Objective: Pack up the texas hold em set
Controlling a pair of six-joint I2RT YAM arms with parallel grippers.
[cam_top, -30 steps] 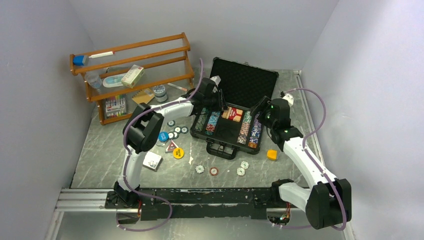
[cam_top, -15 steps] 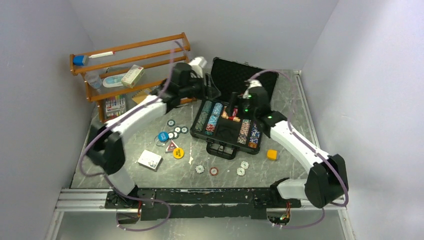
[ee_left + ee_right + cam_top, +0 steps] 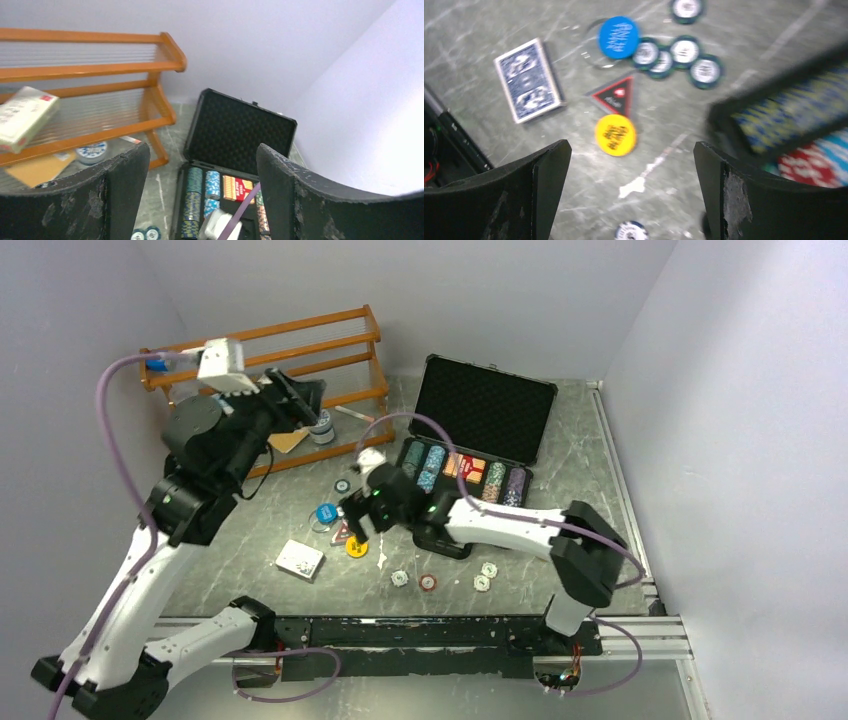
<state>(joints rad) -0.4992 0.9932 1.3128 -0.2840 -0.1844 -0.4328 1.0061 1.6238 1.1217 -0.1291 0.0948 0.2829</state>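
Note:
The black case (image 3: 486,402) lies open at the back, with rows of striped chips (image 3: 420,468) and a red card deck (image 3: 466,468) in its foam tray. On the table to its left are a blue card deck (image 3: 300,560), a yellow button (image 3: 357,547), a blue button (image 3: 326,513) and a red triangle token (image 3: 343,533). My right gripper (image 3: 356,524) hangs open over them; in the right wrist view the yellow button (image 3: 615,134) lies just ahead of the empty gripper (image 3: 631,150). My left gripper (image 3: 303,402) is open, raised high by the rack, with nothing in it (image 3: 202,165).
An orange wooden rack (image 3: 262,348) with boxes and pens stands at the back left. Loose chips (image 3: 428,582) lie near the front edge, and several green chips (image 3: 676,54) sit beside the blue button. The case's front wall (image 3: 774,107) is close to my right finger.
Both arms have left the case. The left arm rose and swung back left toward the rack, opening. The right arm swept left to the buttons and opened wider.

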